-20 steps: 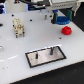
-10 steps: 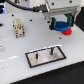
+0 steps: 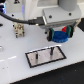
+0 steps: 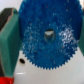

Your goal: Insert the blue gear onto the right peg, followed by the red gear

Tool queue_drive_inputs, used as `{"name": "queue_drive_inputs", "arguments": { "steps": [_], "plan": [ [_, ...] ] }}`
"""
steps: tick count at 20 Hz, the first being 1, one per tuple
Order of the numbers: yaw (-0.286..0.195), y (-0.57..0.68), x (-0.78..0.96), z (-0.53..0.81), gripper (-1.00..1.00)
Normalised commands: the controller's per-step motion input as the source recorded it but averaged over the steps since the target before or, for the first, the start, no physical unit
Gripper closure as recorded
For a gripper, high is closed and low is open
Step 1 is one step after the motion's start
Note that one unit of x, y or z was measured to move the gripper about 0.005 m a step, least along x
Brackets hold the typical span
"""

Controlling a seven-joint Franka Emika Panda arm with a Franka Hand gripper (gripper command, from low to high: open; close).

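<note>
My gripper (image 3: pixel 59 35) is shut on the blue gear (image 3: pixel 61 37), a toothed bright blue disc held flat above the table. In the wrist view the blue gear (image 4: pixel 35 30) fills most of the picture, its centre hole open, with a green finger pad (image 4: pixel 9 45) against its rim. The grey plate (image 3: pixel 44 58) with a black border lies below and towards the exterior view's left of the gear. Its right peg (image 3: pixel 51 50) stands just below the gear, apart from it. A sliver of the red gear (image 3: pixel 68 31) shows behind the gripper, mostly hidden.
A second dark peg (image 3: pixel 37 54) stands on the plate's other half. A small tan block-like object (image 3: pixel 19 30) sits at the back on the exterior view's left. The arm's white body (image 3: pixel 50 10) and a black cable (image 3: pixel 27 21) hang over the back.
The gripper has come down and forward with the blue gear, towards the plate. It now covers most of the red gear, which has not moved.
</note>
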Motion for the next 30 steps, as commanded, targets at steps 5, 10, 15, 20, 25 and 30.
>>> {"name": "queue_drive_inputs", "arguments": {
  "steps": [5,10,15,20,25,30],
  "plan": [
    [0.000,-0.26,0.46,0.00,1.00],
    [0.000,-0.19,0.32,-0.05,1.00],
    [0.000,-0.12,0.24,-0.06,1.00],
    [0.000,-0.03,0.16,-0.09,1.00],
    [0.000,-0.01,0.06,0.09,1.00],
    [0.000,0.00,0.05,0.14,1.00]
  ]
}}
